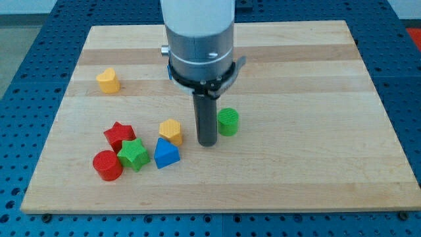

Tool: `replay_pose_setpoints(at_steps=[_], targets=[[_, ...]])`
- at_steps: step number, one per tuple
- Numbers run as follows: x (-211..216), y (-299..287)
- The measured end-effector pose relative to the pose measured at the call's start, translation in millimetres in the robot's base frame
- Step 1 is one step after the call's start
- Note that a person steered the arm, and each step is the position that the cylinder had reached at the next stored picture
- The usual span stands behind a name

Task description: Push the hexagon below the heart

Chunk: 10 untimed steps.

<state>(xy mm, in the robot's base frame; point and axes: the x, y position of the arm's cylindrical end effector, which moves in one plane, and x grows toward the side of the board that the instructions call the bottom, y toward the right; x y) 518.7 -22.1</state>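
Observation:
The yellow heart lies at the view's left, in the upper half of the wooden board. The yellow hexagon lies near the board's middle, lower down and to the right of the heart. My tip rests on the board just right of the hexagon, a small gap between them, and just left of a green cylinder.
A blue triangular block sits directly below the hexagon. A red star, a green star and a red cylinder cluster at the lower left. The arm's white and grey body hangs over the board's upper middle.

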Motion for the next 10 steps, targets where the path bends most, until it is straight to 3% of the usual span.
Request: replay_pose_setpoints(at_steps=[2, 5, 9, 10], targets=[[6, -35], [-36, -100], [-89, -65], [-86, -87]])
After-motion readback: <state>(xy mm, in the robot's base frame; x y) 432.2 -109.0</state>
